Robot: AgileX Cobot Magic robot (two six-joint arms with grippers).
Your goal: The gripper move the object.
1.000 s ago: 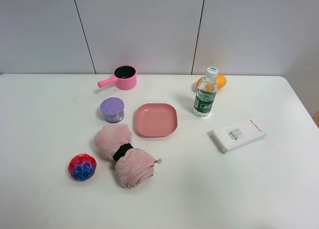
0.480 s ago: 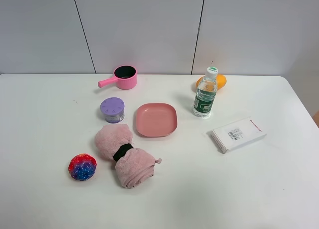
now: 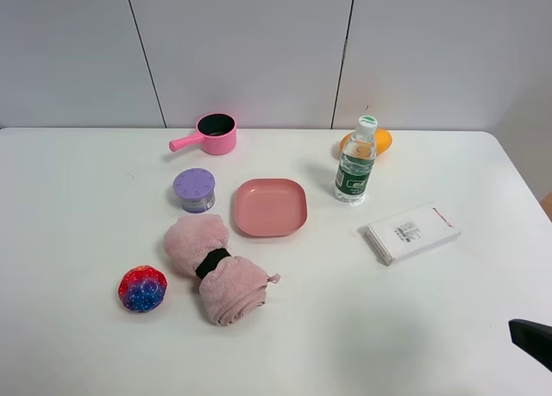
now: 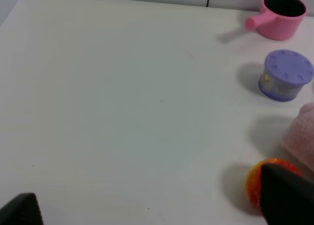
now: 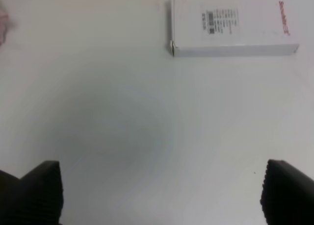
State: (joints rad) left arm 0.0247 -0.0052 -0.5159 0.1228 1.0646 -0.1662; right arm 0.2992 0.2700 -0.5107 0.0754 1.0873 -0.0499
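the lavender jar (image 3: 195, 190) stands on the white table (image 3: 78, 198), just left of the pink plate (image 3: 270, 207) and in front of the pink saucepan (image 3: 211, 135). the right gripper (image 5: 157, 195) hangs spread and empty near the white box (image 5: 230, 26). the left gripper (image 4: 152, 210) is spread too, beside the multicoloured ball (image 4: 257, 178).

Lavender-purple round jar (image 3: 195, 191) sits upright on white desk (image 3: 86, 206), knobbed lid on, sides greyish. Untouched. Just left of pink plate (image 3: 271, 207), near pink towel roll (image 3: 216, 269), with pink saucepan (image 3: 213, 134) farther back. Also visible in left wrist view (image 4: 287, 75).
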